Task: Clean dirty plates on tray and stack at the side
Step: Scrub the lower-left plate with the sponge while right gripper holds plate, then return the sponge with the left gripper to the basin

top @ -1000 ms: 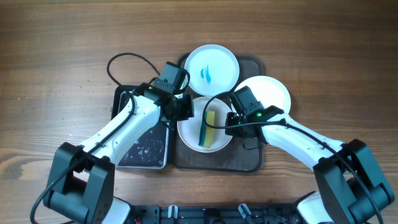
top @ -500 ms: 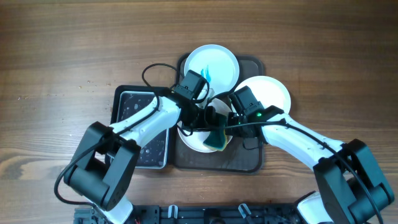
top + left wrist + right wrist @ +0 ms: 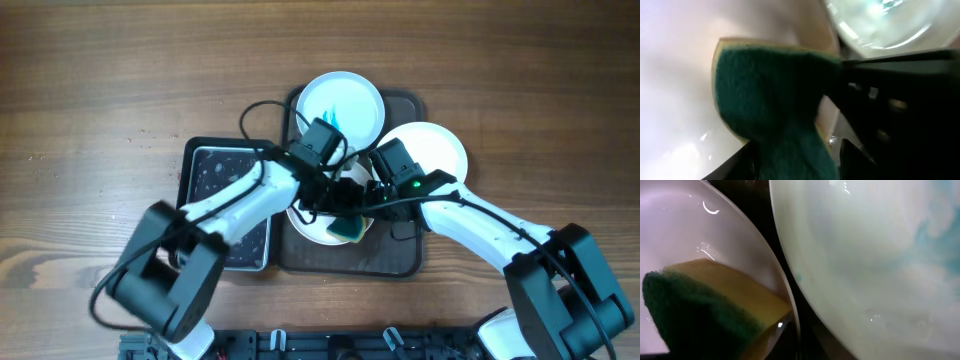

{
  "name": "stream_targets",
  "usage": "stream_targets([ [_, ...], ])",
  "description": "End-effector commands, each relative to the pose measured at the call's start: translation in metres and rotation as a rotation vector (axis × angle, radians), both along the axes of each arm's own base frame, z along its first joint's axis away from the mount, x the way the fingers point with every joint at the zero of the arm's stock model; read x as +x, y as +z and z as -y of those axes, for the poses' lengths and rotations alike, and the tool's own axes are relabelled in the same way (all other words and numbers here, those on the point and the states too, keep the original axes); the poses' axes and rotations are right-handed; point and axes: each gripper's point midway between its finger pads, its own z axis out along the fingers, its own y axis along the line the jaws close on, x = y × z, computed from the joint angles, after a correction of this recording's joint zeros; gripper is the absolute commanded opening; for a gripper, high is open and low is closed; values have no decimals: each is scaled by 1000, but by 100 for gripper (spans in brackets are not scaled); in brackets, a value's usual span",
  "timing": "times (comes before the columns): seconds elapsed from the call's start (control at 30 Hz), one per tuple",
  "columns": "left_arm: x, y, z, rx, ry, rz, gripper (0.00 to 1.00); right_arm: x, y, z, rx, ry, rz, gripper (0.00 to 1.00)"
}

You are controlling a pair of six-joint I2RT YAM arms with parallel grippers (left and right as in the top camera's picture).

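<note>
Our left claw [image 3: 797, 162] is closing on the green sponge [image 3: 765, 85] on the plate [image 3: 690, 230] in the tray [image 3: 400, 257], nearest the counter's front edge. Our right claw [image 3: 372, 197] is shut. They crowd close; a wide scrub could knock them together.

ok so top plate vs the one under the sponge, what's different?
The top plate carries a teal smear; no smear shows on the near plate. The near plate holds a green-and-yellow sponge; the top plate holds nothing. Both are round and white.
</note>
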Motion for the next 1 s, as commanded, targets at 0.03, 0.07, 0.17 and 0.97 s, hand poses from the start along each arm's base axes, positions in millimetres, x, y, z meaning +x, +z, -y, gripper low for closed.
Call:
stream_targets([
  [0.03, -6, -28, -1, 54, -33, -28, 25, -5, -12, 13, -65, 1, -22, 4],
  [0.07, -4, -31, -5, 74, -22, -23, 17, -5, -12, 13, -65, 1, -22, 4],
  [0.17, 2, -35, -12, 123, -7, 8, 4, -5, -12, 13, -65, 1, -22, 4],
  [0.97, 45, 79, -205, 328, 573, 142, 4, -2, 11, -4, -38, 185, -38, 4],
])
